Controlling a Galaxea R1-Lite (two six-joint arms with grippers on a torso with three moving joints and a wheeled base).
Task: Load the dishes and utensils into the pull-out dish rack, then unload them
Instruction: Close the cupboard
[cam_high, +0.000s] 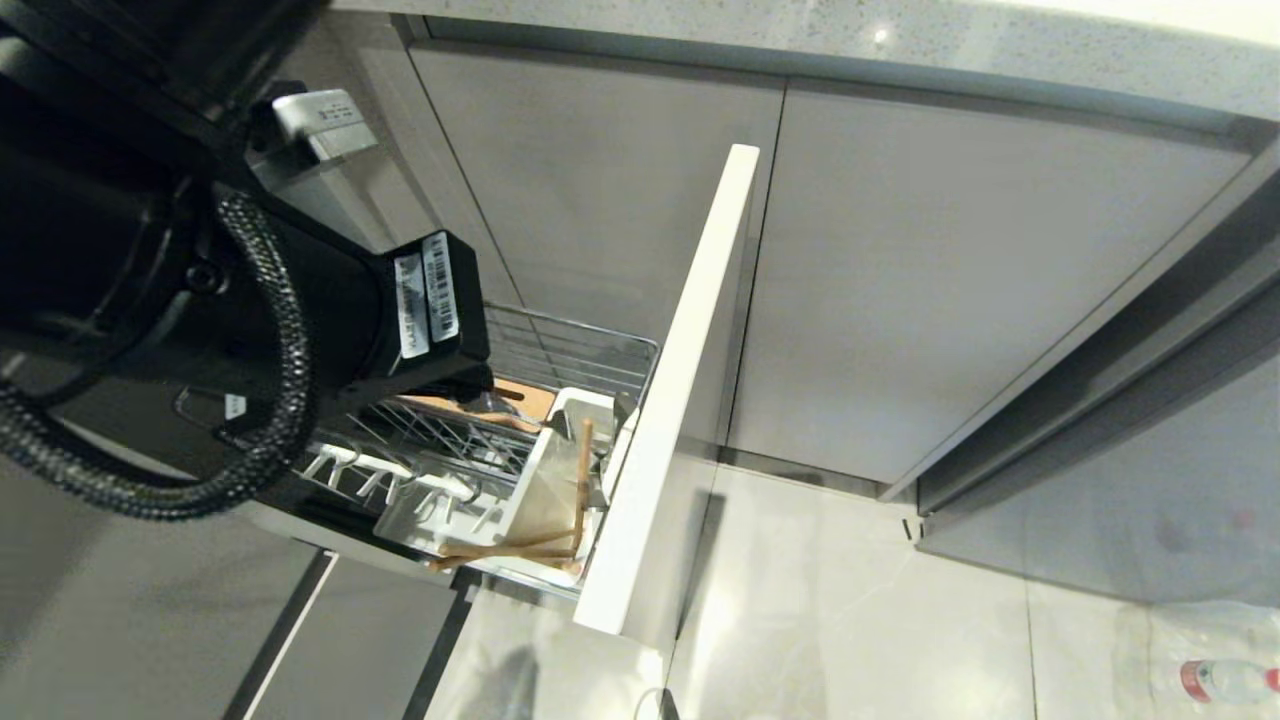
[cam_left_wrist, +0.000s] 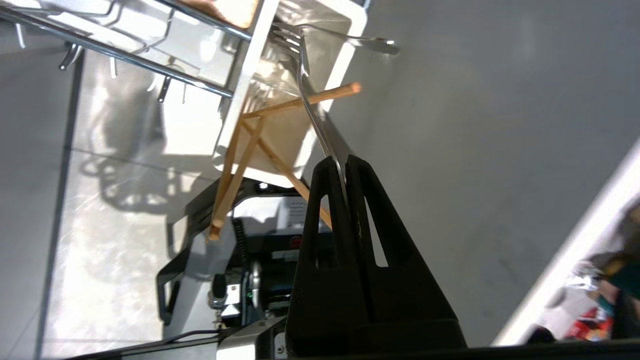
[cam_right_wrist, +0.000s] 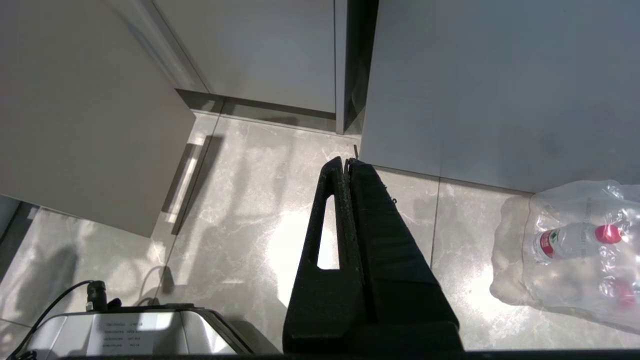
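Note:
The pull-out dish rack (cam_high: 575, 350) stands drawn out, chrome wire with a brown wooden strip (cam_high: 530, 398) and a white utensil caddy (cam_high: 545, 480) behind its white cabinet front (cam_high: 680, 400). My left gripper (cam_left_wrist: 339, 159) is shut on the handle of the silver fork (cam_left_wrist: 311, 95), whose tines (cam_left_wrist: 285, 36) reach into the caddy (cam_left_wrist: 345, 35). Wooden chopsticks (cam_left_wrist: 300, 102) lean crossed out of the caddy, also seen from the head (cam_high: 583, 470). In the head view my left arm (cam_high: 300, 290) partly hides that gripper. The dishes are out of view. My right gripper (cam_right_wrist: 346, 161) hangs shut over the floor, holding nothing.
Grey cabinet doors (cam_high: 960, 280) close the wall under a speckled counter (cam_high: 800, 30). A shrink-wrapped pack of water bottles (cam_right_wrist: 575, 240) lies on the tiled floor at the right. My own base (cam_left_wrist: 250, 280) sits below the rack.

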